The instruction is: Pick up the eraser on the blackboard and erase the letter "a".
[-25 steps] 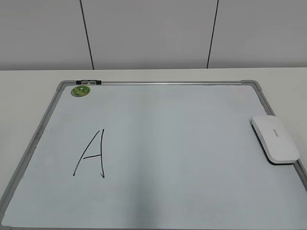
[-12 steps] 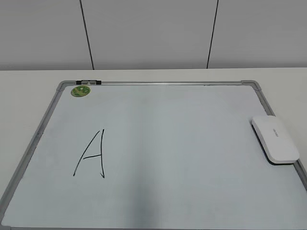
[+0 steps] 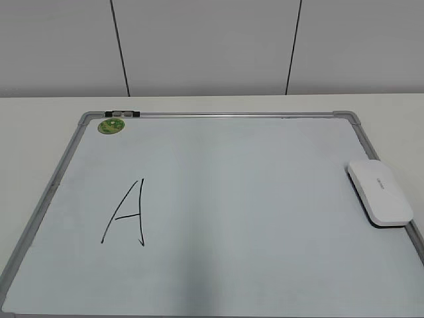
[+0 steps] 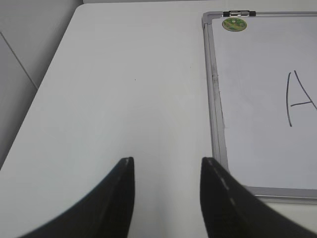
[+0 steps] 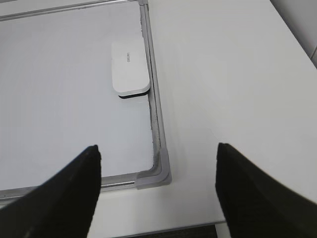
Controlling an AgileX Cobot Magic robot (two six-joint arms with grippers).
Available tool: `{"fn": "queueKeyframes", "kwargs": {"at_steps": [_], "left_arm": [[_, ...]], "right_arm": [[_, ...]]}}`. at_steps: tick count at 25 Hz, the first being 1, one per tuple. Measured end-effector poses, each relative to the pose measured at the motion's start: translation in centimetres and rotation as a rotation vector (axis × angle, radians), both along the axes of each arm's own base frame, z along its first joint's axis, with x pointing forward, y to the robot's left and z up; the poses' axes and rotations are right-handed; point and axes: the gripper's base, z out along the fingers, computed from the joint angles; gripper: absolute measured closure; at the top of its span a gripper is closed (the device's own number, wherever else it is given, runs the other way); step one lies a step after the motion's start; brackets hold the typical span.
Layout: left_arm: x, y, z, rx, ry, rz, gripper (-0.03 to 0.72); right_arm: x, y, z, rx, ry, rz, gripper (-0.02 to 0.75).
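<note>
The whiteboard (image 3: 225, 115) lies flat on the table, a pale board in a grey frame. The eraser (image 3: 379, 193), a flat white block with a dark underside, rests on the board against its right frame. It also shows in the right wrist view (image 5: 130, 67). My right gripper (image 5: 158, 148) is open and empty above the board's near right corner, short of the eraser. My left gripper (image 4: 167, 161) is open and empty over the bare table, left of the board's frame (image 4: 214, 99). No small lowercase "a" shows. Neither gripper appears in the exterior view.
A large capital "A" (image 3: 126, 213) in black marker is on the board's left half, also in the left wrist view (image 4: 299, 99). A small round green magnet (image 3: 111, 126) sits at the top left corner. White table surrounds the board; a panelled wall stands behind.
</note>
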Motion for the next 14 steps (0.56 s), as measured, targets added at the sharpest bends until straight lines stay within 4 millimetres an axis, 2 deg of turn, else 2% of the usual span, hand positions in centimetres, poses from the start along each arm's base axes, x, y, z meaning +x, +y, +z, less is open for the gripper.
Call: {"fn": "queueKeyframes", "kwargs": {"at_steps": [14], "left_arm": [[0.00, 0.00, 0.00, 0.000, 0.000, 0.000, 0.374]], "right_arm": [[0.00, 0.00, 0.00, 0.000, 0.000, 0.000, 0.202]]}}
